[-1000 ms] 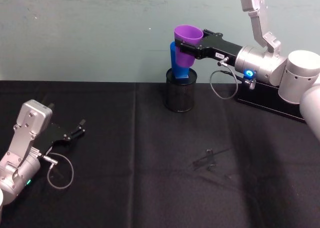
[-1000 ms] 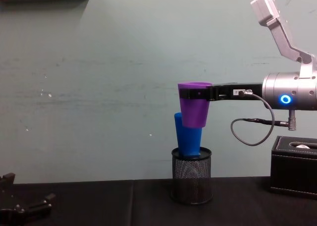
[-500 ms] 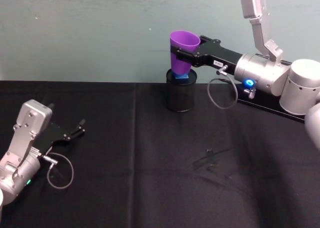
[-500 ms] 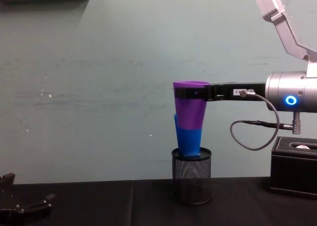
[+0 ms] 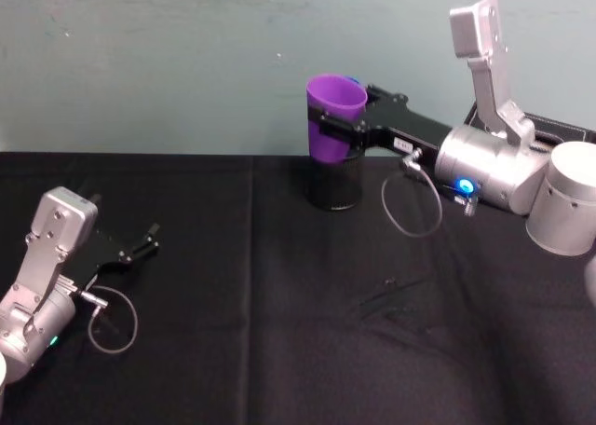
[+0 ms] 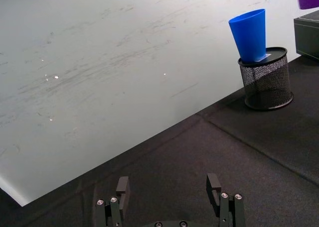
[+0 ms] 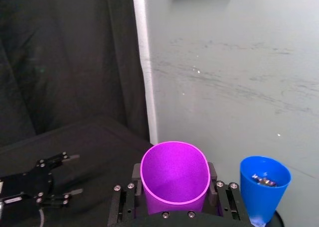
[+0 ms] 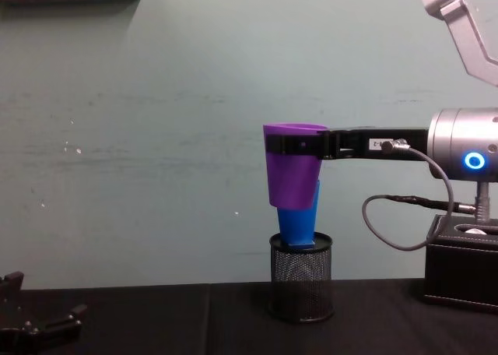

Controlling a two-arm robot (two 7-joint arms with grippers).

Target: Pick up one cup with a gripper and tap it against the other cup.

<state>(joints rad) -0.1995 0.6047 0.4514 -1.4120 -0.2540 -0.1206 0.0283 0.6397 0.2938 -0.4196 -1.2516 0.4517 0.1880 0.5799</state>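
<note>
Right gripper (image 5: 333, 127): reaches in from the right at the back of the black table (image 5: 279, 304), its fingers clamped on the purple cup (image 8: 292, 180) just below the rim, one on either side.

Purple cup: held in the air, mouth up, long axis close to vertical, narrow base pointing down. It hangs above the mesh pen holder (image 8: 300, 286).

Blue cup (image 6: 248, 34): stands mouth up on top of the pen holder, leaning a little. From the chest the purple cup covers its upper part; from the right wrist the two rims sit just beside each other. Contact cannot be told.

Left gripper (image 6: 169, 187): parked low at the table's left, fingers apart, holding nothing.

Change: over the last second the purple cup has slid across the blue one toward the robot's left.
</note>
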